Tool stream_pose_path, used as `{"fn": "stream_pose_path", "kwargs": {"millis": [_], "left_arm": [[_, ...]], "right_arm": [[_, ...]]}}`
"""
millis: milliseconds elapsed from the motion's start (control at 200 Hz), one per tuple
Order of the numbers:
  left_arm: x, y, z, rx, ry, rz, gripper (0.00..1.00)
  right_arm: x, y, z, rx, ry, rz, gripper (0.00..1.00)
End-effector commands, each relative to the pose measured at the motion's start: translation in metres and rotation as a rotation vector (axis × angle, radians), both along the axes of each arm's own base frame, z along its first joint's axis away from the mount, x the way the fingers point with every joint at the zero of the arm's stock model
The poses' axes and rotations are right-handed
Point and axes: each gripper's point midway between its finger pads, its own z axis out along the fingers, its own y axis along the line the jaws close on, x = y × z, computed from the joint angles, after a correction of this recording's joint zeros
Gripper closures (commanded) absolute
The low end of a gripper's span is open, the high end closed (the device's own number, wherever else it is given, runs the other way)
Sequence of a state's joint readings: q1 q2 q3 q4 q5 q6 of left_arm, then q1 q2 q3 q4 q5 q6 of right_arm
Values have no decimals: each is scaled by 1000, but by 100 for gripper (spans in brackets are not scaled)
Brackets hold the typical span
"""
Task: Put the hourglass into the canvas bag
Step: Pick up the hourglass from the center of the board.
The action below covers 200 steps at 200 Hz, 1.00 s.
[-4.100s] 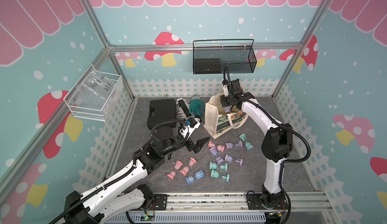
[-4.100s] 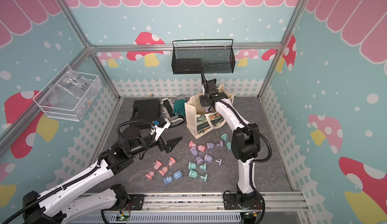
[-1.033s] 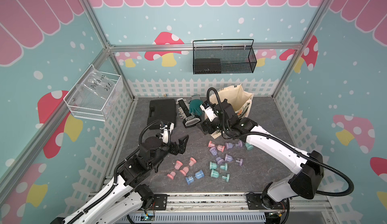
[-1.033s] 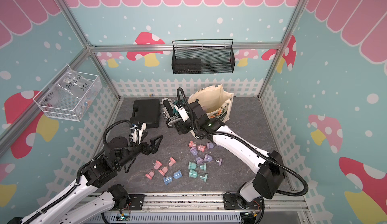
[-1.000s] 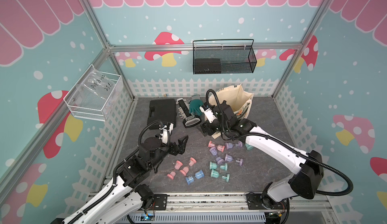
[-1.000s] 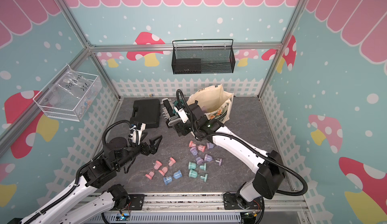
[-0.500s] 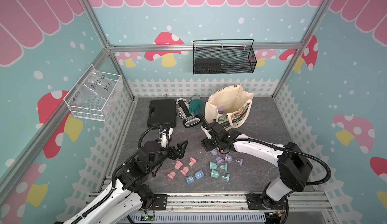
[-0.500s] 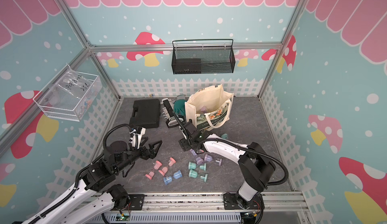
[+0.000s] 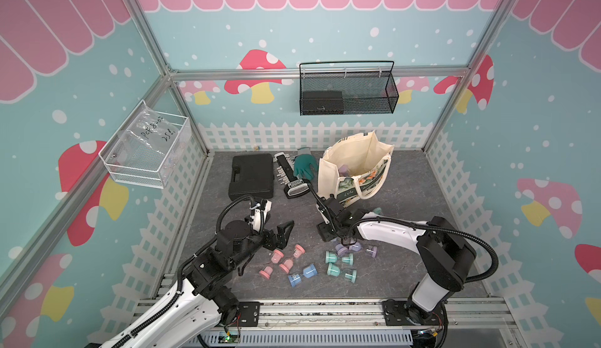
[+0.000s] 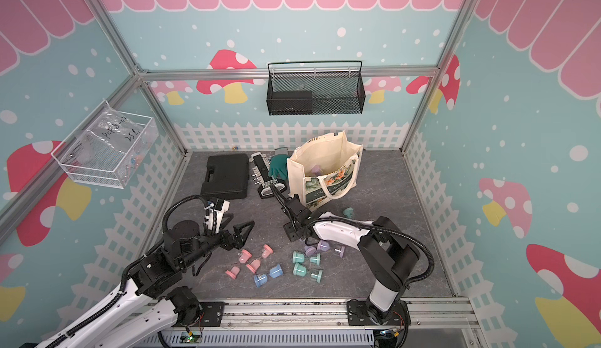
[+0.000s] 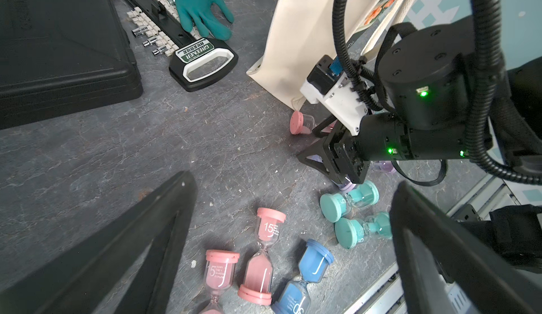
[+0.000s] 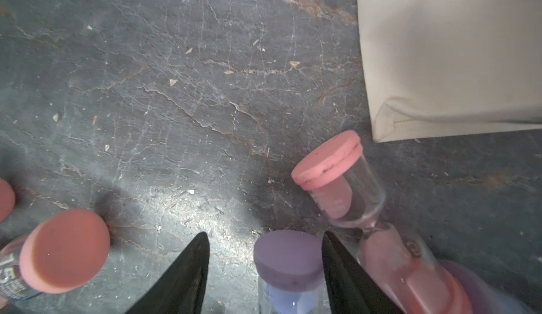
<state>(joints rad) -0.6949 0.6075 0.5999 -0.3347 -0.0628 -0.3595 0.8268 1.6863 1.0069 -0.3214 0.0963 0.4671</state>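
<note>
Gripping the purple hourglass (image 12: 289, 256) is judged to be the step in hand. The left gripper (image 11: 294, 182) is seen spread wide and empty above the pink and blue hourglasses, well apart from the work, and is best kept out of it.

At the right gripper (image 12: 264, 234) the jaws are spread and nothing is pinched yet; the purple hourglass is laid on its side, its near cap between them. Outside one finger a pink hourglass (image 12: 64, 251) lying on its side is seen, well clear. Between that finger and the purple cap a strip of bare floor (image 12: 231, 239) is shown. The other finger is set against the cap's far edge or just beside it, and contact cannot be told.

The claw is therefore best shifted slightly towards that second finger before the squeeze, so that the hourglass is centred and not shoved aside. Only a slight shift is advised, because a fallen pink hourglass (image 12: 346, 186) is seen lying just outside that finger and could be nudged. A hold below the cap's rim is judged safer, since the plastic looks smooth.

Ahead of the fingertips, on that same side, the canvas bag (image 12: 440, 63) is stood. A lilac hourglass (image 9: 343, 169) is seen inside it in both top views. A straight lift is called for before the rim is crossed.
</note>
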Motion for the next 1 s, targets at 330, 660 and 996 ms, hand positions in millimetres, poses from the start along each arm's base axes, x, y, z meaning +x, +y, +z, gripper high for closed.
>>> {"fn": "stream_pose_path", "kwargs": {"millis": [330, 660, 996], "left_arm": [[-3, -7, 2, -6, -53, -61, 1], [-3, -6, 5, -8, -68, -56, 1], [-1, -7, 4, -6, -70, -55, 1]], "right_arm": [[-15, -9, -38, -42, 67, -25, 43], [-15, -11, -50, -72, 76, -18, 57], [-8, -5, -34, -45, 36, -6, 71]]}}
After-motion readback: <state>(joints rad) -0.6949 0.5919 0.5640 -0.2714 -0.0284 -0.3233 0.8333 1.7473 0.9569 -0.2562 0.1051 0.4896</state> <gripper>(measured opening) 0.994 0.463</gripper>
